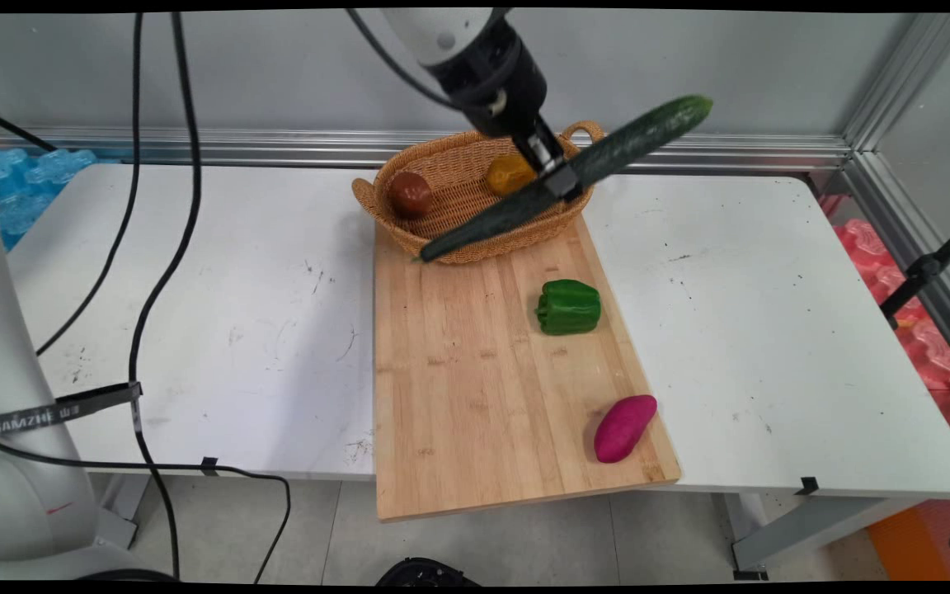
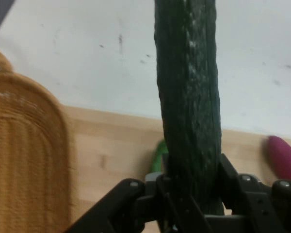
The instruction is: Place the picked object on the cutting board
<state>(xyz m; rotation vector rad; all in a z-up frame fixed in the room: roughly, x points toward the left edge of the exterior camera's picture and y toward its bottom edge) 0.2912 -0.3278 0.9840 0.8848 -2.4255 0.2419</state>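
Note:
My gripper (image 1: 562, 178) is shut on a long dark green cucumber (image 1: 640, 138), gripping it near its middle. The cucumber hangs tilted in the air, its low end over the front rim of the wicker basket (image 1: 450, 247) and its high end up to the right. In the hand view the cucumber (image 2: 189, 97) runs up from between the fingers (image 2: 230, 177). Inside the basket lie a brown-red tomato (image 1: 411, 195) and a yellow-orange fruit (image 1: 508, 172).
A wooden cutting board (image 1: 475, 371) lies in front of the basket, overhanging the table's near edge. On it sit a green bell pepper (image 1: 569, 307) and a magenta sweet potato (image 1: 624, 427). Black cables (image 1: 153, 289) hang at the left.

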